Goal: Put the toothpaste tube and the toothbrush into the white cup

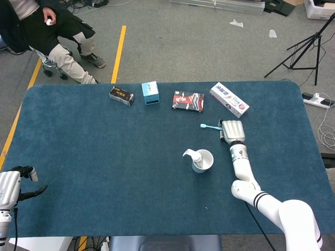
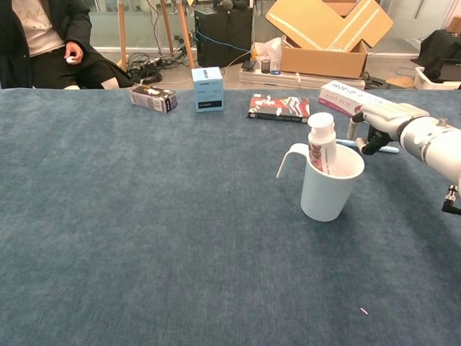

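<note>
The white cup [image 1: 204,162] [image 2: 330,189] stands upright right of the table's middle, with the toothpaste tube [image 1: 197,156] [image 2: 321,146] standing in it, cap up. A light blue toothbrush [image 1: 209,126] [image 2: 390,149] lies flat on the cloth behind the cup. My right hand [image 1: 232,130] [image 2: 379,120] sits low over its handle. The fingers curl down on one side and the dark thumb is on the other, pinching the handle against the table. My left hand [image 1: 17,185] hangs at the near left corner, off the table, fingers apart and holding nothing.
Along the far edge lie a dark small box [image 1: 121,95], a light blue carton [image 1: 150,93], a dark red-patterned packet [image 1: 188,101] and a white toothpaste box [image 1: 229,99], which is just behind my right hand. A seated person [image 1: 47,26] is beyond the far left corner.
</note>
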Robot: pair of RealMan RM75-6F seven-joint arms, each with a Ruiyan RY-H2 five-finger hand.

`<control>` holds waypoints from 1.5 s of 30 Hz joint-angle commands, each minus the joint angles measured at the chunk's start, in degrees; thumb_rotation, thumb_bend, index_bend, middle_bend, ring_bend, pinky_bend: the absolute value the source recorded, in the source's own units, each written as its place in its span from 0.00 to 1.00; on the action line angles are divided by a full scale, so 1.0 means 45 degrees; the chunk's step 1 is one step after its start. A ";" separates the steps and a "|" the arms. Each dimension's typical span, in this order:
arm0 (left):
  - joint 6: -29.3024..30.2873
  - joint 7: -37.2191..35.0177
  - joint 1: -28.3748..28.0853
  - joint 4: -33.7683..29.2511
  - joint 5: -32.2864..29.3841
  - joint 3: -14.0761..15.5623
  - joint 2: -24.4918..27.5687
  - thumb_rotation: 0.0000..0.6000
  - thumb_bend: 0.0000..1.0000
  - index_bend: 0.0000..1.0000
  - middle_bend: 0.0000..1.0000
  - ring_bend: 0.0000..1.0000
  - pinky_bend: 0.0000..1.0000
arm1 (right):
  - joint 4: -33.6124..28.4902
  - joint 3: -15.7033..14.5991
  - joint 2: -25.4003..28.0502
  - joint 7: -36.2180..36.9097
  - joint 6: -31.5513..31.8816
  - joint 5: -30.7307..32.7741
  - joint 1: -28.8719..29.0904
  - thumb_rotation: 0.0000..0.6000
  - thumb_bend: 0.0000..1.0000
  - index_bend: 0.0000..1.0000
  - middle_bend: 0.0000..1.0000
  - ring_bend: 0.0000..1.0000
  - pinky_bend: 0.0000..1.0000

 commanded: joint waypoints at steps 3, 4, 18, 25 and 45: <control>-0.0018 0.0021 -0.0006 0.0008 0.0001 0.0008 -0.0014 1.00 0.04 0.66 0.62 0.53 0.63 | -0.0378 0.0113 0.0242 -0.0193 0.0004 0.0129 -0.0109 1.00 0.51 0.48 1.00 1.00 1.00; -0.0018 0.0027 -0.0006 0.0010 0.0000 0.0009 -0.0015 1.00 0.04 0.66 0.62 0.53 0.63 | -0.0434 0.0120 0.0282 -0.0236 0.0012 0.0147 -0.0125 1.00 0.51 0.50 1.00 1.00 1.00; -0.0028 0.0037 -0.0013 0.0035 -0.0006 0.0007 -0.0034 1.00 0.04 0.66 0.62 0.53 0.63 | -0.0561 0.0166 0.0378 0.0484 0.0371 -0.0525 -0.0269 1.00 0.51 0.54 1.00 1.00 1.00; -0.0003 0.0029 -0.0007 0.0008 0.0000 -0.0004 -0.0020 1.00 0.04 0.66 0.62 0.53 0.63 | -0.0187 0.0152 0.0174 0.0532 0.0145 -0.0524 -0.0296 1.00 0.51 0.52 1.00 1.00 1.00; 0.0029 0.0009 0.0003 -0.0028 -0.0007 -0.0024 0.0015 1.00 0.04 0.66 0.62 0.53 0.63 | 0.0346 0.0177 -0.0154 0.0871 -0.0174 -0.0874 -0.0351 1.00 0.51 0.46 1.00 1.00 1.00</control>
